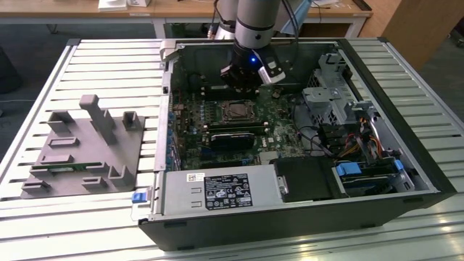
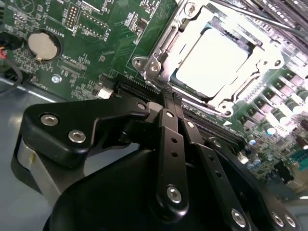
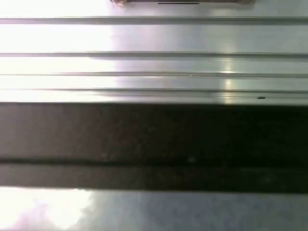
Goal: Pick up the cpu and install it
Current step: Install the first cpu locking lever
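The gripper (image 1: 246, 81) is seen in the exterior view hanging inside the open computer case (image 1: 406, 163), near the case's far wall and just beyond the socket. In the second wrist view the black fingers (image 2: 168, 120) are drawn together, their tips meeting with nothing seen between them, above the edge of the motherboard (image 2: 96, 43).

The cpu (image 2: 214, 57) is seated in the socket frame (image 2: 144, 65) in the second wrist view, its bright metal top level within the frame's silver border; in the exterior view it appears as a small square (image 1: 236, 111) near the middle of the board, though whether the frame's latch is fully down cannot be judged.

Room around the socket is bounded by the memory slots (image 1: 232, 129) on the near side and by the drive cage (image 1: 326, 103) toward the exterior view's right. A coin battery (image 2: 42, 44) lies on the board well apart from the socket.

On the slatted bench (image 1: 108, 60), a grey holder (image 1: 80, 147) is set toward the exterior view's left edge, apart from the case. Metal slats (image 3: 154, 53) and a dark band are shown in the first wrist view.
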Available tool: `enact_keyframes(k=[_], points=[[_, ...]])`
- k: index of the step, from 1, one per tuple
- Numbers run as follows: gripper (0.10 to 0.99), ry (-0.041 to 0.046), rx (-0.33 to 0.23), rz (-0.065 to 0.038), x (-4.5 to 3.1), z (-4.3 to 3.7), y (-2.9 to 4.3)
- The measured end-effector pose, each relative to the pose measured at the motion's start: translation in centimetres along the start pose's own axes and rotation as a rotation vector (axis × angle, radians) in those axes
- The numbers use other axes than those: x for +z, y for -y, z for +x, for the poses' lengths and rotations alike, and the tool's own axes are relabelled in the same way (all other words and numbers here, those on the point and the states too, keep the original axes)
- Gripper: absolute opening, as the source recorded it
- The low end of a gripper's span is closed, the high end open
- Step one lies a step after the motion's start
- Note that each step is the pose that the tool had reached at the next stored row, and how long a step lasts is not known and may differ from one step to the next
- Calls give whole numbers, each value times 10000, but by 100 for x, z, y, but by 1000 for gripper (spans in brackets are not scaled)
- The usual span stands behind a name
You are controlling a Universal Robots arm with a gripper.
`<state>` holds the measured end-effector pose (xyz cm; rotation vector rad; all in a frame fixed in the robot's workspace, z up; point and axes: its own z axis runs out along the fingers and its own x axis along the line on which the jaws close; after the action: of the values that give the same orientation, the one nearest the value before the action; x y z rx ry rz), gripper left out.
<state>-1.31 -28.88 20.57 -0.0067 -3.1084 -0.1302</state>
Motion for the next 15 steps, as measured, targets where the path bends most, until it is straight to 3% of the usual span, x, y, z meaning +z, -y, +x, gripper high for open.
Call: enact_keyframes(k=[15], points=[[106, 0, 0, -2, -16, -11, 38]])
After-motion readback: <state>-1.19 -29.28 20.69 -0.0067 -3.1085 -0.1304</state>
